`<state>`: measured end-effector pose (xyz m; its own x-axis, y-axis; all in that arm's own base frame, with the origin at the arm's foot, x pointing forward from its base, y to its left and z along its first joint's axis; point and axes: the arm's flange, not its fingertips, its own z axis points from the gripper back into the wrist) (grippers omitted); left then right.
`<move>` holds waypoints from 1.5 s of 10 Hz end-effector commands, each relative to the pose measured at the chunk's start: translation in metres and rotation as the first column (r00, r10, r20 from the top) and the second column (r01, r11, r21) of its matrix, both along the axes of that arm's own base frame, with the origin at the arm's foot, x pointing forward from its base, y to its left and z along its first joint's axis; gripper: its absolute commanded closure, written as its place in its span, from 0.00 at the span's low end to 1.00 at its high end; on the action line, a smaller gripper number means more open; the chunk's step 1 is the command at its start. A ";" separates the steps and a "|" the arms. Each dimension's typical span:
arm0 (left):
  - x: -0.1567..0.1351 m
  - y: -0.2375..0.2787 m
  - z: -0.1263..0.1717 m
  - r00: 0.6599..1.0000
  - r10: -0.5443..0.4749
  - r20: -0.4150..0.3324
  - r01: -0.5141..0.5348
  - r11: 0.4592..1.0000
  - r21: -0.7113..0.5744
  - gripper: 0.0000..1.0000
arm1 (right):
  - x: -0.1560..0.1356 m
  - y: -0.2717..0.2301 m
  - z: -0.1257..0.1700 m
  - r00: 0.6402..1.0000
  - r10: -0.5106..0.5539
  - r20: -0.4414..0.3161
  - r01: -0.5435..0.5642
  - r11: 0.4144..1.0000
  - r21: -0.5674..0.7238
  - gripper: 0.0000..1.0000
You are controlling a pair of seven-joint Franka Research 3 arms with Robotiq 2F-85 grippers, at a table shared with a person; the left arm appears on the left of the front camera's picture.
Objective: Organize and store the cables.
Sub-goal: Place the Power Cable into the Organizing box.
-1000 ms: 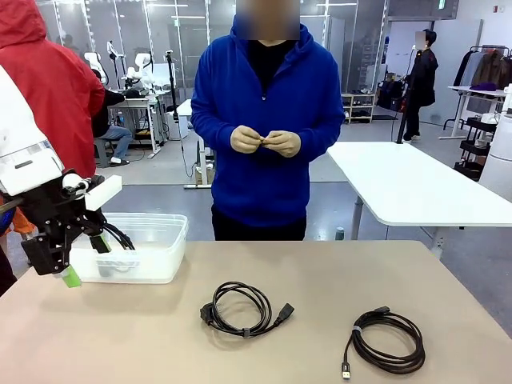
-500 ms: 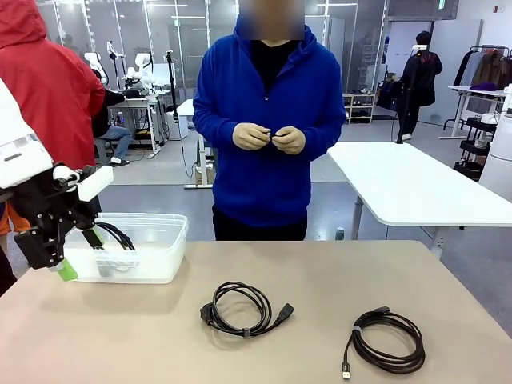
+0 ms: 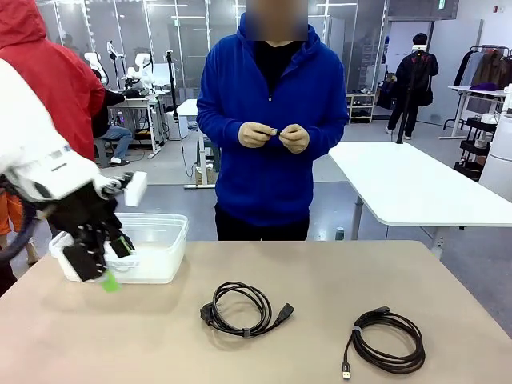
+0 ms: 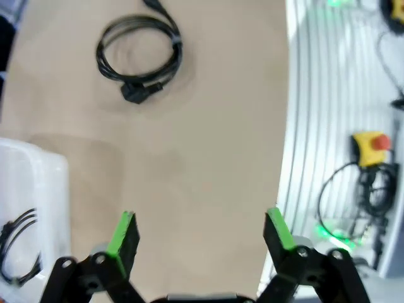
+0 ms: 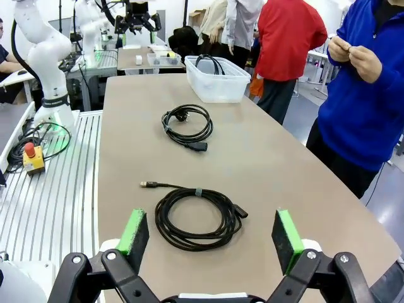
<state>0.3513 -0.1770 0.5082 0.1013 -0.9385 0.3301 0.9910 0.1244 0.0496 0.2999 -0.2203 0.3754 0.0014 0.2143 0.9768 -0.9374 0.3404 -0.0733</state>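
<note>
Two coiled black cables lie on the tan table: a power cord (image 3: 244, 309) (image 4: 139, 53) (image 5: 187, 125) near the middle and a thinner USB cable (image 3: 385, 341) (image 5: 196, 218) at the front right. A third cable (image 4: 16, 252) (image 5: 208, 61) rests inside the clear plastic bin (image 3: 160, 248) (image 4: 38, 189) (image 5: 218, 85). My left gripper (image 3: 118, 262) (image 4: 201, 233) hangs open and empty just in front of the bin's left part, over bare table. My right gripper (image 5: 211, 235) is open and empty, high and short of the USB cable.
A person in a blue hoodie (image 3: 268, 120) stands at the far edge with both hands (image 3: 274, 136) together at the chest. A person in a red jacket (image 3: 48, 88) stands behind the bin. A yellow emergency stop box (image 5: 31, 158) (image 4: 369, 145) lies on the ribbed base beside the table.
My left gripper has swung right, from the bin's left end to in front of the bin, and has rolled. Both cables on the table lie unmoved.
</note>
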 end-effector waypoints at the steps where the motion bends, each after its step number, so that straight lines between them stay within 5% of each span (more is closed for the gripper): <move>1: 0.002 -0.042 -0.019 0.995 0.080 0.065 -0.087 0.991 0.103 0.00 | -0.002 -0.002 0.002 1.000 0.004 0.018 -0.004 1.000 0.013 0.00; 4: 0.006 -0.087 -0.032 0.989 0.013 0.149 -0.038 0.985 0.166 0.00 | -0.002 -0.002 0.002 1.000 0.004 0.018 -0.004 1.000 0.013 0.00; 5: 0.011 -0.082 -0.033 0.991 0.080 0.103 -0.098 0.978 0.183 0.00 | -0.002 -0.002 0.002 1.000 0.004 0.018 -0.004 1.000 0.013 0.00; 6: -0.007 -0.085 -0.036 0.994 0.009 0.107 -0.024 0.990 0.141 0.00 | -0.002 -0.002 0.002 1.000 0.004 0.018 -0.004 1.000 0.013 0.00; 11: -0.003 -0.088 -0.037 0.994 0.011 0.105 -0.026 0.989 0.148 0.00 | -0.002 -0.002 0.002 1.000 0.004 0.018 -0.004 1.000 0.013 0.00; 12: 0.002 -0.122 -0.047 0.992 0.008 0.123 -0.019 0.996 0.084 0.00 | -0.002 -0.002 0.002 1.000 0.004 0.018 -0.004 1.000 0.013 0.00; 13: 0.007 -0.150 -0.066 0.989 0.051 0.136 -0.077 0.978 0.194 0.00 | -0.002 -0.002 0.002 1.000 0.004 0.018 -0.004 1.000 0.013 0.00; 15: 0.005 -0.185 -0.091 0.982 0.070 0.176 -0.101 0.980 0.172 0.00 | -0.002 -0.002 0.002 1.000 0.004 0.018 -0.004 1.000 0.013 0.00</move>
